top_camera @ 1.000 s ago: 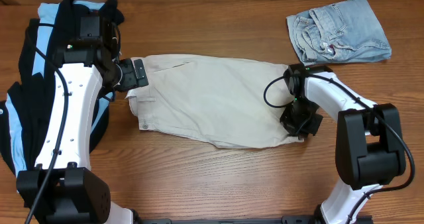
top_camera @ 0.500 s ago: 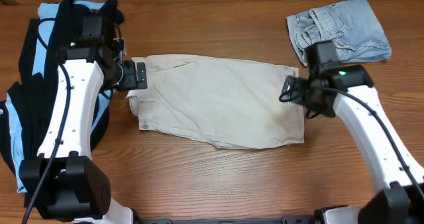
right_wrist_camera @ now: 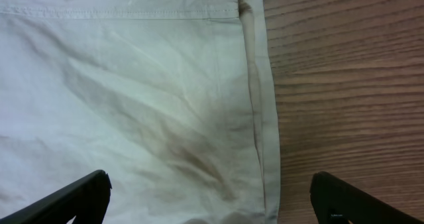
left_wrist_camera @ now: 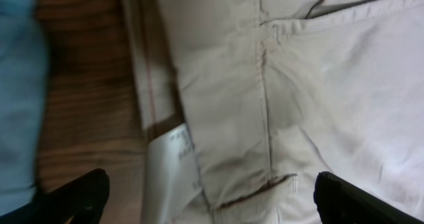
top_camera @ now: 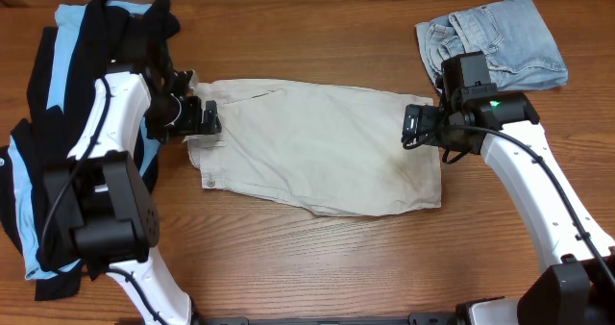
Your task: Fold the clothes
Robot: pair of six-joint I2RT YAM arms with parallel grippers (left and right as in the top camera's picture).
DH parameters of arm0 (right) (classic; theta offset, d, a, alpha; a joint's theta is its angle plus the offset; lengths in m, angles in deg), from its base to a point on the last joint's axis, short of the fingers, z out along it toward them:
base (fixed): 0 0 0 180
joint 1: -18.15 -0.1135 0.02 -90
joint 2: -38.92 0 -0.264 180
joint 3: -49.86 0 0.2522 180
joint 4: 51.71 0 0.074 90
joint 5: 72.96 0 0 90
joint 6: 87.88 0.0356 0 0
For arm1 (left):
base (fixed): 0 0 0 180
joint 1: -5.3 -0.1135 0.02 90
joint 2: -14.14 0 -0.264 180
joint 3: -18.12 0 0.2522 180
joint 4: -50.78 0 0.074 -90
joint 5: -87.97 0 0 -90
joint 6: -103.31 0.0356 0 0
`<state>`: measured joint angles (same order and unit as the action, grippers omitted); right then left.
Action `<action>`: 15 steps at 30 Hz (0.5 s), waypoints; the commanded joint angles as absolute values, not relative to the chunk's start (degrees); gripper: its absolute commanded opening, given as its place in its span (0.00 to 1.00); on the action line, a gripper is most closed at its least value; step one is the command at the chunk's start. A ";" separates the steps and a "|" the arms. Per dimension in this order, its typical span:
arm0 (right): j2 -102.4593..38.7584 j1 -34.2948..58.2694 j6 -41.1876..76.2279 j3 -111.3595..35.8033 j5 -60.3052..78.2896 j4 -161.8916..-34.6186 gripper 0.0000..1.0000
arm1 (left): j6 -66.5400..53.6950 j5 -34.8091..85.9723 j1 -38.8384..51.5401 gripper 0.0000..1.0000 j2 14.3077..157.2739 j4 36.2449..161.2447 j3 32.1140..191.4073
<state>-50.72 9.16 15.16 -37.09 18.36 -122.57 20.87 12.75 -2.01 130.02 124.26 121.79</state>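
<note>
- Farthest left, a black garment [top_camera: 38,142] with light-blue panels lies in a rumpled heap on the wooden surface [top_camera: 317,258], partly under the left arm.
- Next, the left gripper [top_camera: 204,118] sits at the left end of the khaki shorts [top_camera: 317,147], over the waistband. Its wrist camera shows the two dark fingertips [left_wrist_camera: 83,194] spread wide at the bottom corners with nothing pinched between them. Below them are a seam, a pocket edge and a white label [left_wrist_camera: 169,164]. Bare wood and a strip of blue cloth show at the left edge. I cannot tell whether the tips touch the cloth.
- The khaki shorts lie flat across the middle of the surface, long side running left to right. The waistband and button are at the left and the leg hem at the right.
- The right gripper [top_camera: 413,128] is over the right end of the shorts, near the upper corner of the hem. Its wrist camera shows the fingertips [right_wrist_camera: 73,197] wide apart and holding nothing. Faintly brown-shaded cloth lies under them, and the stitched hem edge meets bare wood on the right.
- Farthest right, at the back corner, small light-blue denim shorts [top_camera: 490,41] lie folded. They are just behind the right arm and apart from the khaki pair.
</note>
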 commanded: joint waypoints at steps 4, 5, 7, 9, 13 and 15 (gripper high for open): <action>-50.79 9.57 14.04 -37.44 19.54 -123.45 1.00 | 25.22 20.40 -2.45 1.00 135.74 123.08 121.60; -50.79 9.57 14.04 -37.44 19.54 -123.55 1.00 | 25.39 20.95 -2.45 1.00 136.31 122.89 121.60; -50.79 9.57 14.04 -37.44 19.54 -123.75 1.00 | 25.61 21.98 -2.45 1.00 137.27 122.49 121.60; -50.79 9.57 14.04 -37.42 19.54 -123.84 1.00 | 26.05 23.70 -2.45 1.00 138.28 122.34 121.60; -50.79 9.57 14.04 -37.44 19.54 -123.60 1.00 | 26.24 26.78 -1.79 1.00 140.16 122.36 121.60; -50.79 9.57 14.04 -37.42 19.54 -123.40 1.00 | 26.50 28.29 -1.24 1.00 140.90 122.43 121.53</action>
